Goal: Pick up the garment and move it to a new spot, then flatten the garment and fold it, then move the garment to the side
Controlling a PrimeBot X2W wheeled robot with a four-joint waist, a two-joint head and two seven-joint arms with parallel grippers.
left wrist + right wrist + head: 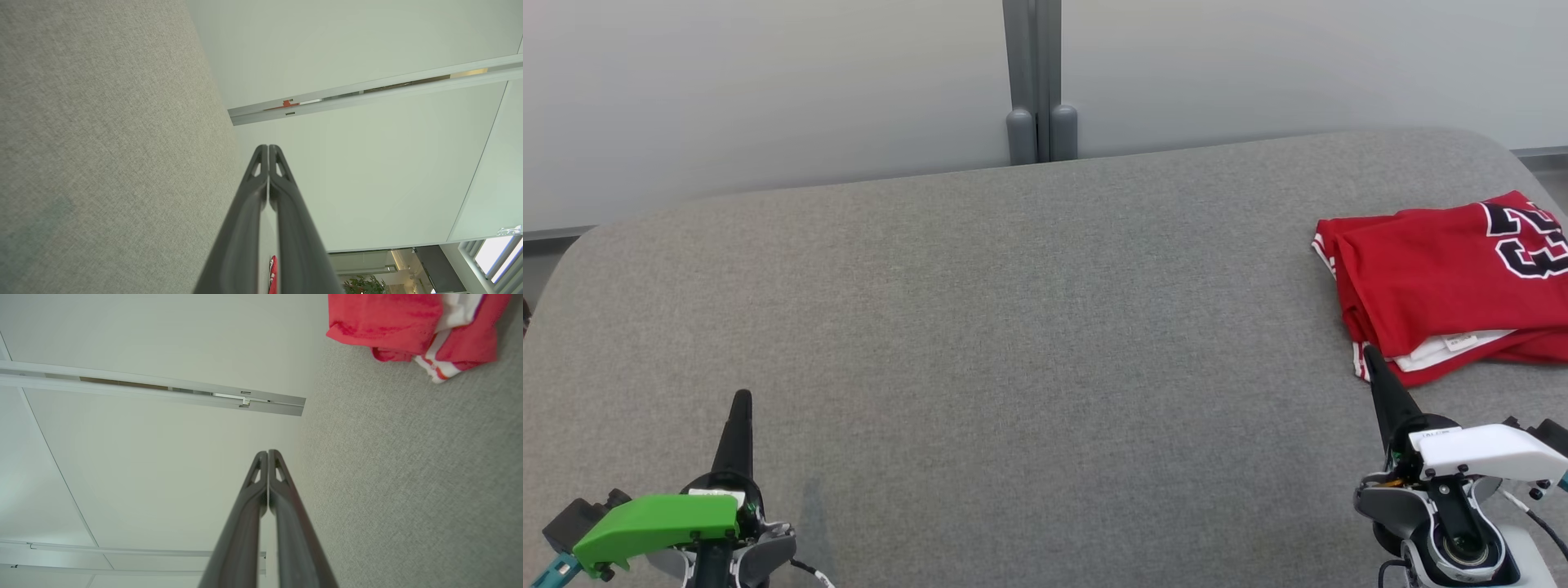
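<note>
The garment [1437, 278] is a red jersey with black-and-white numbers, folded into a compact stack at the right edge of the grey padded table [1013, 327]. Its red and white hem also shows in the right wrist view [408, 326]. My right gripper [1369, 353] is shut and empty, its tip just in front of the jersey's near left corner, with no cloth between the fingers. My left gripper [742, 398] is shut and empty at the lower left, far from the garment. In each wrist view the fingers [267, 148] [267, 452] meet at their tips.
A pale partition wall [768, 98] with a grey post [1033, 82] runs behind the table's far edge. The table's rounded corners lie at the far left and far right. Wide grey surface stretches between the two grippers.
</note>
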